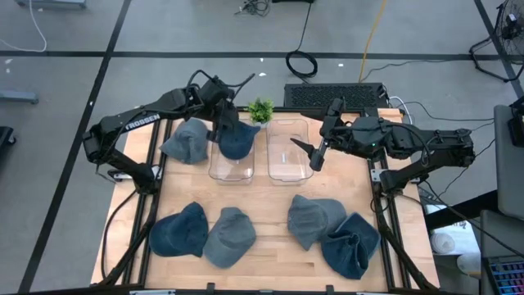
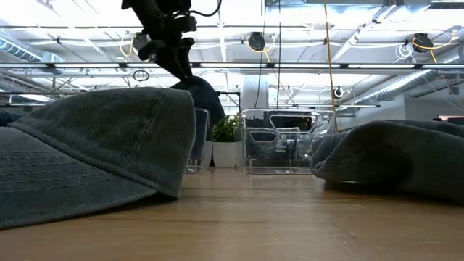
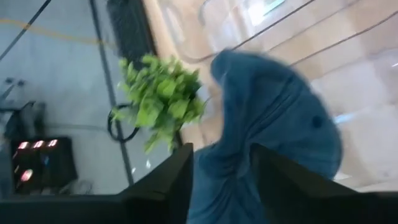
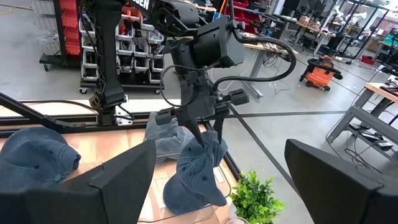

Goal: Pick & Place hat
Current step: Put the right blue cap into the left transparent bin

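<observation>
While hat hangs, left hand hovers.

Two clear bins side by side at table's back-centre: left bin, right bin. Small plant just behind, btwn their back edges. Keyboard behind table's back edge, right of plant. Left gripper above left bin's back end, w/ a hat hanging from it over that bin. Another hat lies on table just left of left bin. Right gripper over right bin's right edge. Front row, four hats: two touching at front left, two overlapping at front right.
</observation>
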`<state>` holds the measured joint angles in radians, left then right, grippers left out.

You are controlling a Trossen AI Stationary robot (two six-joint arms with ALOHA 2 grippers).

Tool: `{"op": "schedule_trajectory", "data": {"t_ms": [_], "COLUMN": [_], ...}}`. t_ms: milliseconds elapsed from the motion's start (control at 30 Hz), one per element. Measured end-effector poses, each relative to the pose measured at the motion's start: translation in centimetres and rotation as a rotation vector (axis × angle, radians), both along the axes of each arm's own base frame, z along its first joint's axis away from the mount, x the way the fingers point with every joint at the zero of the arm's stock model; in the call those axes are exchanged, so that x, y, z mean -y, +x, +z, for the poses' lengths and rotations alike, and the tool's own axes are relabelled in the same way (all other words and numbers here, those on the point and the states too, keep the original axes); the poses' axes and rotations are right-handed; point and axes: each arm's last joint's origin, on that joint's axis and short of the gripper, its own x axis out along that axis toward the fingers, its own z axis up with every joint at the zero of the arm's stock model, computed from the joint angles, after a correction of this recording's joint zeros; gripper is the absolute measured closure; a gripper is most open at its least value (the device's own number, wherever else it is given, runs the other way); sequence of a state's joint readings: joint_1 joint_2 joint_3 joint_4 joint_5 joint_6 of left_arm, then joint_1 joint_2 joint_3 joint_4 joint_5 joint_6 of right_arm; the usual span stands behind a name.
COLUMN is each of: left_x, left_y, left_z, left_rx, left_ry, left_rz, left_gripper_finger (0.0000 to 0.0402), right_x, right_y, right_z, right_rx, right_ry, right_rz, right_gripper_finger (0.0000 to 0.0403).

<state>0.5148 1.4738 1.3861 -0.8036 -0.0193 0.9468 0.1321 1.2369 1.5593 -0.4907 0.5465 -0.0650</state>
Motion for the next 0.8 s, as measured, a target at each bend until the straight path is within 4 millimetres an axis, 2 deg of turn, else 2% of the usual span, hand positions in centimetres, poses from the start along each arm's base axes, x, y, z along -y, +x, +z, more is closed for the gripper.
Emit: {"op": "schedule_trajectory", "data": {"t_ms": [133, 433, 600, 800], "left_x": [-0.2, 0.9, 1.4, 2.4], "left_y": [-0.2, -1.4, -3.2, -6.0], "left_z": [0.5, 4.6, 7.2, 9.2], "left_rx": [-0.009, 0.177, 0.368, 0.553], "left_ry": [0.042, 0.019, -0.098, -0.373], "left_rz": [0.105, 0.175, 0.305, 0.398], "left_gripper_finger": [0.0188, 0.0128, 0.0082, 0.0021], "right_x": [0.0, 0.1, 0.1, 0.1], "right_y": [0.0, 0.0, -0.1, -0.2], "right_z": [0.0, 0.0, 0.0, -0.3], "right_rx": [0.0, 0.0, -0.003, -0.019], "right_ry": [0.0, -0.008, -0.008, 0.014], "right_rz": [0.0, -0.03, -0.031, -0.039], "right_gripper_finger": [0.0057, 0.0057, 0.0057, 0.0057]}}
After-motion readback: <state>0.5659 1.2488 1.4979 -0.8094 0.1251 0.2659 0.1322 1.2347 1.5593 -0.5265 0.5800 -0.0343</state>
